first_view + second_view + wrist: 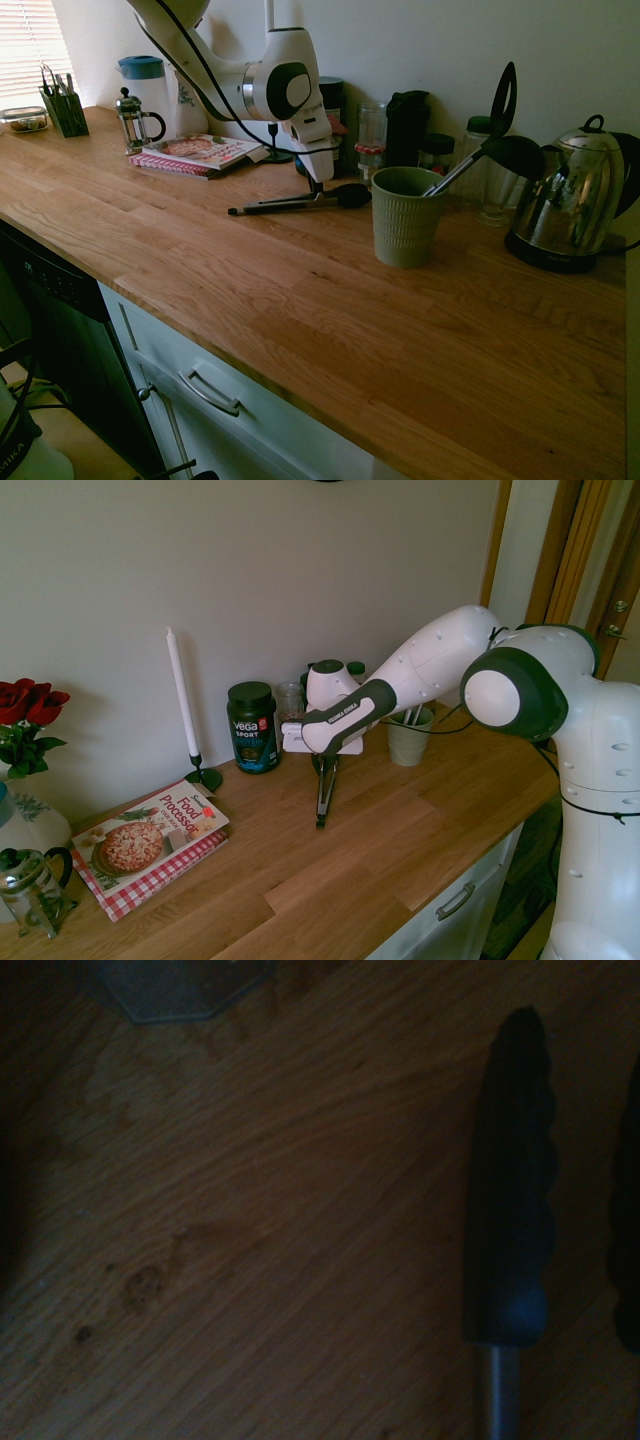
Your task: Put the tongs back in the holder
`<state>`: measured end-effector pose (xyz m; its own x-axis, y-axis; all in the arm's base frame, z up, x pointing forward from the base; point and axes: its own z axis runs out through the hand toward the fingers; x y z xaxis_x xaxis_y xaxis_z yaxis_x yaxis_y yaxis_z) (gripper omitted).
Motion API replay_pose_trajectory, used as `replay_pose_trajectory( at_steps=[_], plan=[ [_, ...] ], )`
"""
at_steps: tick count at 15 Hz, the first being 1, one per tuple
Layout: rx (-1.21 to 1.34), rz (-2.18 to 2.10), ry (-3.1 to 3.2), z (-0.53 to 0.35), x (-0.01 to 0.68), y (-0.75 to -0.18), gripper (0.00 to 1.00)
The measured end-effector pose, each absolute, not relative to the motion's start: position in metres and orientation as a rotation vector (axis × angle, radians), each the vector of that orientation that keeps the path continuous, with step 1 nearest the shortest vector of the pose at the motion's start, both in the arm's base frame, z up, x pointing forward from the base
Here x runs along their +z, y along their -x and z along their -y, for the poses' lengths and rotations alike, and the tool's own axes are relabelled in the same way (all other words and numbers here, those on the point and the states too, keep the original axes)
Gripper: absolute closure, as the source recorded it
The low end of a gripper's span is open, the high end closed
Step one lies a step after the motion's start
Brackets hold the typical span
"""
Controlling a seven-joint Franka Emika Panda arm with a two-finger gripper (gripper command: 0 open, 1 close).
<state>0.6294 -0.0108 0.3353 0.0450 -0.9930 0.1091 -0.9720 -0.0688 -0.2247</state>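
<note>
The gripper (317, 186) is hanging straight down over the wooden countertop (300, 300), its fingertips reaching right down to the tongs (295, 203), which are lying flat on the wood. Whether the fingers are closing around the metal arms or only standing beside them cannot be told from either outside view, since the white hand is blocking the contact point. The tongs are stretching out sideways beneath the gripper, their black rounded tips pointing toward the holder (405, 217) and their black end pointing away from it. In the wrist view one black ribbed tip is showing close up against the wood grain. The sage-green holder is standing upright near the tongs' tips, a black ladle (490, 150) leaning in it. Judging by this, the task is only beginning: lifting, carrying and dropping the tongs in are all still to do.
</note>
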Motion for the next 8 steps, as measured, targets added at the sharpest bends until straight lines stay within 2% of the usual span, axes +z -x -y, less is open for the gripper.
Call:
replay_pose_trajectory(
  at_steps=[4, 8],
  plan=[
    [-0.373, -2.051, 2.206, 0.000, 0.344, -0.629, 1.00],
    [-0.478, -1.932, 2.242, -0.044, 0.427, -0.624, 1.00]
  ],
)
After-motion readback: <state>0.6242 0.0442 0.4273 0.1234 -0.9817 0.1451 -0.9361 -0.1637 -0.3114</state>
